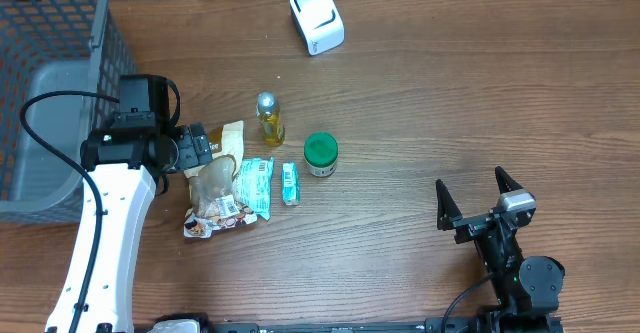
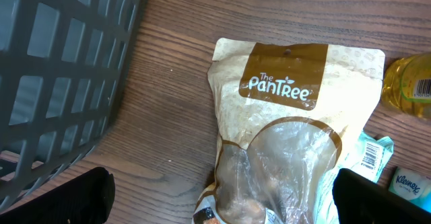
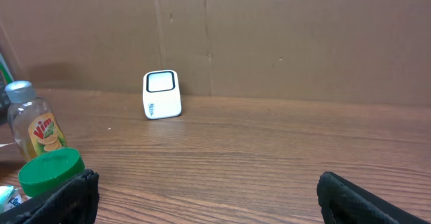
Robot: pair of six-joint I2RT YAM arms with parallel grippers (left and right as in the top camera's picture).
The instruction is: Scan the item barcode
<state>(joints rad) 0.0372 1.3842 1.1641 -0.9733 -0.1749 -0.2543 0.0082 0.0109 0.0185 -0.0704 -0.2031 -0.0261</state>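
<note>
My left gripper [image 1: 208,149] hangs open over the upper end of a beige PanTree snack pouch [image 1: 215,198], with nothing between its fingers. In the left wrist view the pouch [image 2: 289,136] lies flat, and its clear window shows brown pieces between the two black fingertips [image 2: 81,197]. The white scanner [image 1: 317,18] stands at the far middle of the table; it also shows in the right wrist view [image 3: 162,94]. My right gripper [image 1: 473,195] rests open at the near right, empty and pointing at the scanner. A white barcode label on the lower part of the pouch shows in the overhead view.
A grey mesh basket [image 1: 50,73] fills the far left. Beside the pouch lie a teal tissue pack [image 1: 255,185] and a small Kleenex pack [image 1: 290,184]. A yellow Vim bottle [image 1: 269,119] stands just behind them, and a green-lidded jar [image 1: 320,154] just right of them.
</note>
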